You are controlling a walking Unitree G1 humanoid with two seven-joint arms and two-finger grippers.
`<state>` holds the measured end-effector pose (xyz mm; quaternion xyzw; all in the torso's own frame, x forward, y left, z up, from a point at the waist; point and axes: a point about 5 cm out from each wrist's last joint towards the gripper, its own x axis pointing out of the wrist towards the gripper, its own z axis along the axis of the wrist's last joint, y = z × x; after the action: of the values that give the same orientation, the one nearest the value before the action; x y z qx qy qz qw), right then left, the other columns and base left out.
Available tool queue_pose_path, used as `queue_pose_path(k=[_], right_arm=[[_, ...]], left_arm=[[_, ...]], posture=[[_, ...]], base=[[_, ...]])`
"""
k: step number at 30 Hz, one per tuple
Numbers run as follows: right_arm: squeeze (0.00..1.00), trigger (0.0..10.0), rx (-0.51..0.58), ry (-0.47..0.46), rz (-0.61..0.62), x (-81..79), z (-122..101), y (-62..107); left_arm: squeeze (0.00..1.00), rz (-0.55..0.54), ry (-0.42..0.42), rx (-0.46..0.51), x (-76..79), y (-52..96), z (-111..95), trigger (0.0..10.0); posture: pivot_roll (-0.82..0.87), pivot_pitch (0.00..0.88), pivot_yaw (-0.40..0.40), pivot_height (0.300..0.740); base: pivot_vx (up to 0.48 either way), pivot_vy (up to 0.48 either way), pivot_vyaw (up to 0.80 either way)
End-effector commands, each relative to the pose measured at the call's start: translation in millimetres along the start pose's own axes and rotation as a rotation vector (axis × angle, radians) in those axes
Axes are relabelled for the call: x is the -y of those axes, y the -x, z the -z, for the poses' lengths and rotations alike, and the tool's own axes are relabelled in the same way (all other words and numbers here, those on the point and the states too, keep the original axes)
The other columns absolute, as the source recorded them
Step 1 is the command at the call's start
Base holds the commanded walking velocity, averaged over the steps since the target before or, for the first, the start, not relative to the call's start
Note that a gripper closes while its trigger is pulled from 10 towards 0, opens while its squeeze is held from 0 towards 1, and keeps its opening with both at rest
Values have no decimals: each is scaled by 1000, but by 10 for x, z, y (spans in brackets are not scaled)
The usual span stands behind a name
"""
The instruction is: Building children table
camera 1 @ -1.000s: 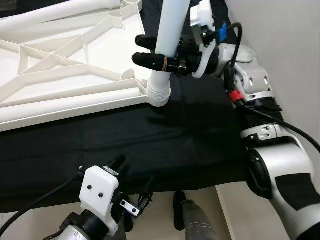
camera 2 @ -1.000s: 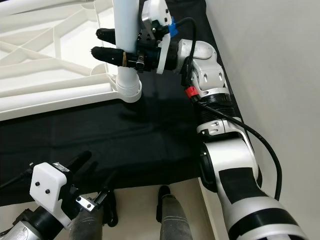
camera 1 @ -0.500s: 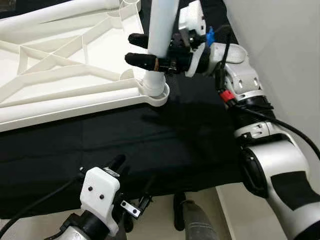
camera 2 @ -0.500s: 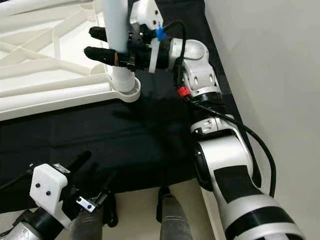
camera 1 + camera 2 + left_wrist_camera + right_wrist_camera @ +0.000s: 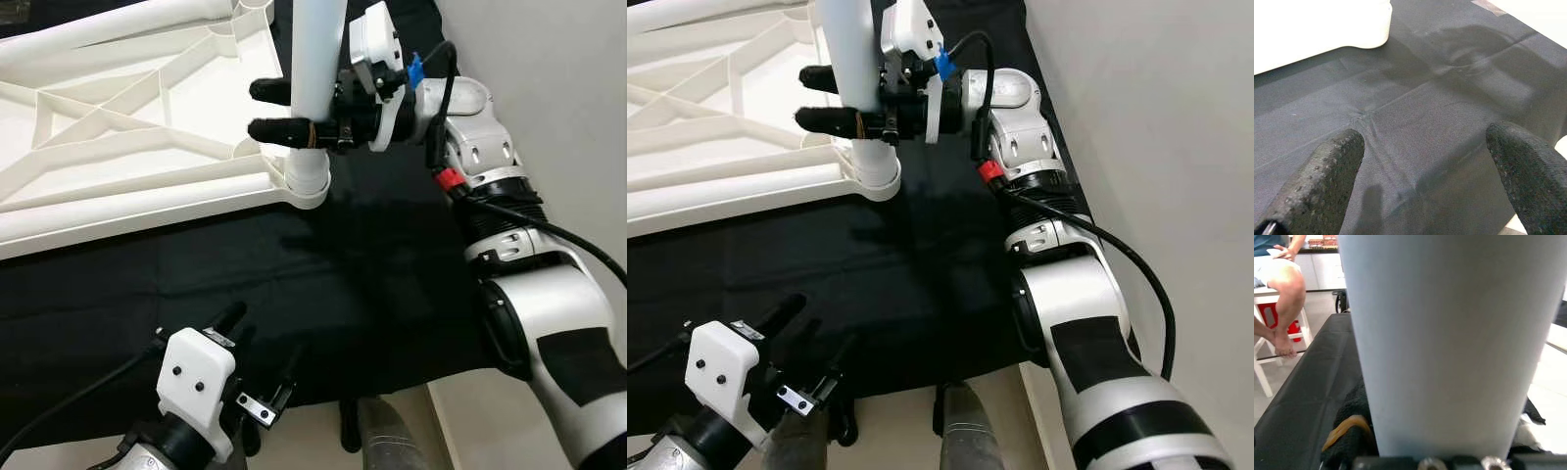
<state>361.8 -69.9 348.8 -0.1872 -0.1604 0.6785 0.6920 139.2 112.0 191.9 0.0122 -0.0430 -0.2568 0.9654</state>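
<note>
At bench's far right corner, right pincer (image 5: 294, 110) clamped on white table leg (image 5: 315, 59), held upright, foot seated in corner socket (image 5: 307, 186) of upturned white tabletop (image 5: 118, 147). Step judged: leg fitting; twist or downward push called for next. Right arm bent inward. Left pincer (image 5: 1425, 161) spread, hung over black cloth (image 5: 294, 294) at near edge.

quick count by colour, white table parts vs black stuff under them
White: 4 – the table leg held upright by the right gripper at the corner socket, the tabletop frame lying flat, and two more legs lying along it.
Black: 1 – the cloth under them.
Total: 5
</note>
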Motion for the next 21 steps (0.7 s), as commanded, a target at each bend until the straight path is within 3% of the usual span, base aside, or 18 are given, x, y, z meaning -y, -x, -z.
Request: queue_pose_path(k=[1, 10, 21], right_arm=[[0, 10000, -42, -102, -85, -104, 222, -59], [0, 10000, -34, -183, -136, -166, 337, -125], [0, 10000, -105, -262, 8, -172, 553, -202]], left_arm=[[0, -1, 9, -11, 25, 27, 16, 10000], [0, -2, 5, -9, 23, 23, 12, 10000], [0, -2, 5, -10, 36, 31, 14, 10000]], posture=[[73, 462, -26, 740], [75, 466, -27, 740], [67, 462, -32, 740]], base=[[0, 0, 0], [0, 0, 0], [0, 0, 0]])
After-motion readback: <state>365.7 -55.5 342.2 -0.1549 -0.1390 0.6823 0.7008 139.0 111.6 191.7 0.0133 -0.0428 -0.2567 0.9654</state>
